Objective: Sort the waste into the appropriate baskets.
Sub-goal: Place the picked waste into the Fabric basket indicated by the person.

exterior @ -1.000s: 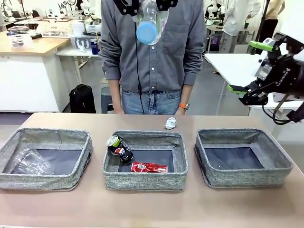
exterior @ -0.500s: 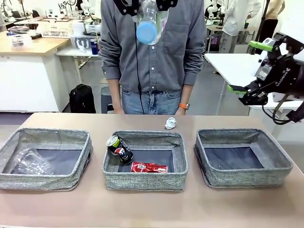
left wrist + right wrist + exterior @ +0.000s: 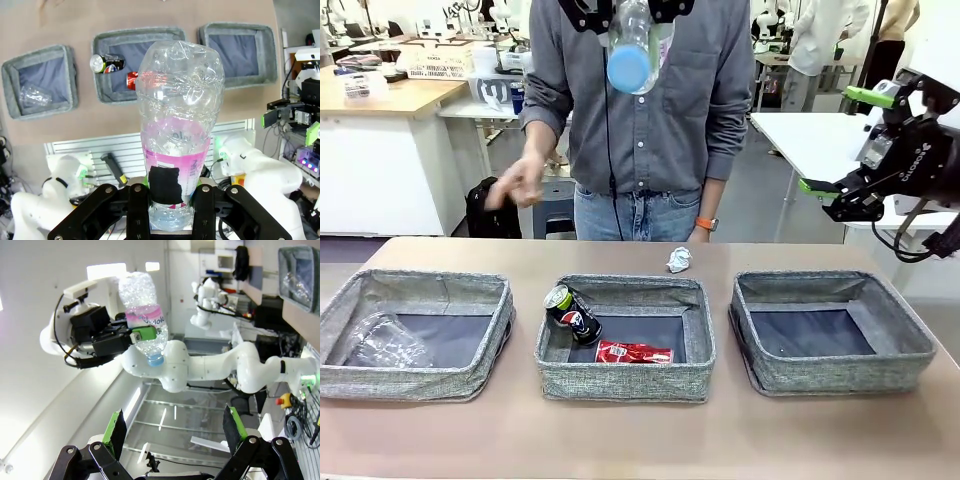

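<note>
High over the table, my left gripper (image 3: pixel 628 10) is shut on a clear plastic bottle (image 3: pixel 632 45), blue cap toward the camera. From the left wrist, that bottle (image 3: pixel 177 130) rises from the shut gripper (image 3: pixel 171 195) above three grey baskets. The left basket (image 3: pixel 400 382) holds crushed clear plastic (image 3: pixel 385 340). In the middle basket (image 3: pixel 620 382) lies a red can (image 3: pixel 633 352), and a dark green-topped can (image 3: pixel 570 311) leans at its left rim. The right basket (image 3: pixel 840 372) holds nothing. A crumpled paper ball (image 3: pixel 679 260) lies on the table behind the middle basket. My right gripper (image 3: pixel 843 140) hangs open at the far right.
A person stands at the far side of the table with one hand (image 3: pixel 520 182) raised at waist height, blurred. The right wrist view looks across at the left arm and its bottle (image 3: pixel 144 322), between open fingers (image 3: pixel 116 432). Bare table lies in front of the baskets.
The person's hand has come up at the left of their body. Both arms and the bottle stay where they were.
</note>
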`<state>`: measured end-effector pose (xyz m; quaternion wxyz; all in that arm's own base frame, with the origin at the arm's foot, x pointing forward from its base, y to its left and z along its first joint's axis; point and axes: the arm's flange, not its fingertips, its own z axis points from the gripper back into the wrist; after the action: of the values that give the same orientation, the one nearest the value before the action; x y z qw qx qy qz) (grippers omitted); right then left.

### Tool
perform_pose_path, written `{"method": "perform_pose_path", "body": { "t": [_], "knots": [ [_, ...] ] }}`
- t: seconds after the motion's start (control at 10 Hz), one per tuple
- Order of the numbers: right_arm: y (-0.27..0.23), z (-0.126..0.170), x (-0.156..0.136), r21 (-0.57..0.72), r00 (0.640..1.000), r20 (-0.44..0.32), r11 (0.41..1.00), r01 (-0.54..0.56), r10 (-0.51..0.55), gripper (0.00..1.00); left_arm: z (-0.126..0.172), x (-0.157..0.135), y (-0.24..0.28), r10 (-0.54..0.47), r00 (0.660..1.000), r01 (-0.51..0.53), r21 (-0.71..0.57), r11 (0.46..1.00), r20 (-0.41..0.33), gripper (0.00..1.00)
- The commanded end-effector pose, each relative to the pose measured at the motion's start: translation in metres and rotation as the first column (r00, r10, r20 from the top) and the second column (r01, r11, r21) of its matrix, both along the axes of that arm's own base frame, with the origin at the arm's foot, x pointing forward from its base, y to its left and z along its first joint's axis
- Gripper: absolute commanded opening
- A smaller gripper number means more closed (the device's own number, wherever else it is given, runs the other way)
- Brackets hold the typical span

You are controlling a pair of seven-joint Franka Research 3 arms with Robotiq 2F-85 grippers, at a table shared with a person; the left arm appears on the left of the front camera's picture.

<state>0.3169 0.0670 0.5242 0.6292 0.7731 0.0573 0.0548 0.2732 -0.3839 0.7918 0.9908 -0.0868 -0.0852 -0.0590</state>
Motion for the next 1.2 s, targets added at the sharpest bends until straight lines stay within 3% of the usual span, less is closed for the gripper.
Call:
{"method": "perform_pose_path", "body": {
  "t": [0.0,0.7,0.8,0.9,1.1],
  "knots": [
    [0.0,0.004,-0.001,0.027,1.0,0.005,1.0,0.006,-0.006,1.0,-0.003,-0.004,0.006,0.025,1.0,-0.025,0.014,1.0,0.012,0.21],
    [0.0,0.004,-0.001,0.027,1.0,0.005,1.0,0.006,-0.006,1.0,0.0,0.0,0.0,0.0,1.0,0.0,0.0,1.0,0.0,0.21],
    [0.0,0.004,-0.001,0.027,1.0,0.005,1.0,0.006,-0.006,1.0,-0.019,0.004,0.016,0.038,0.998,-0.039,0.02,0.999,0.044,0.21],
    [0.0,0.004,-0.001,0.027,1.0,0.005,1.0,0.006,-0.006,1.0,-0.048,0.012,0.041,0.015,1.0,-0.015,0.055,0.998,0.002,0.21],
    [0.0,0.004,-0.001,0.027,1.0,0.005,1.0,0.006,-0.006,1.0,-0.096,0.018,0.092,0.096,0.994,-0.092,0.066,0.994,-0.052,0.21]
  ]
}}
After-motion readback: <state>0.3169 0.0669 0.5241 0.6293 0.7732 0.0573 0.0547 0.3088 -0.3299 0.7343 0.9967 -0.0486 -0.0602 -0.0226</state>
